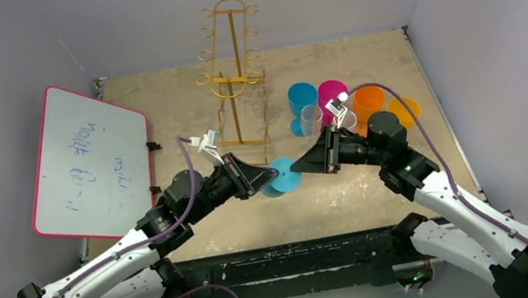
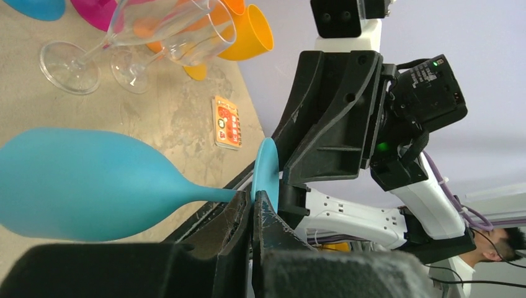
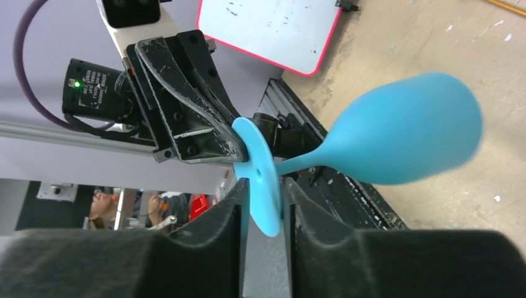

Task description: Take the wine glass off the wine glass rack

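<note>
- The left tool [image 2: 252, 208] is pressed together on the rim of the wine glass's foot [image 2: 267, 166].
- The right tool [image 3: 265, 195] meets it from the opposite side. Its two fingers sit narrowly apart with the rim of the foot between them, one finger over each face. They do not yet pinch the foot.
- The wine glass hangs between the two tools, above the front middle of the tabletop [image 1: 178, 98] and free of the rack.
- Its long axis runs close to upright with a slight lean. The foot is on top and the bowl [image 3: 403, 127] points down toward the tabletop.
- The glass is an opaque, matte sky blue all over, with a flat round foot, a slim stem and a long rounded bowl.
- Just behind it stands the wine glass rack [image 1: 232, 81], made of thin gold wire. It has a rectangular base, a tall post and curled hooks up both sides.
- Farther right, coloured glasses [image 1: 331, 94] in blue, magenta, orange and yellow stand clustered together. Two clear glasses [image 1: 312, 117] stand just in front of them.
- At the far left, a red-framed whiteboard [image 1: 89, 163] with faint blue writing sits tilted over the tabletop's edge.
</note>
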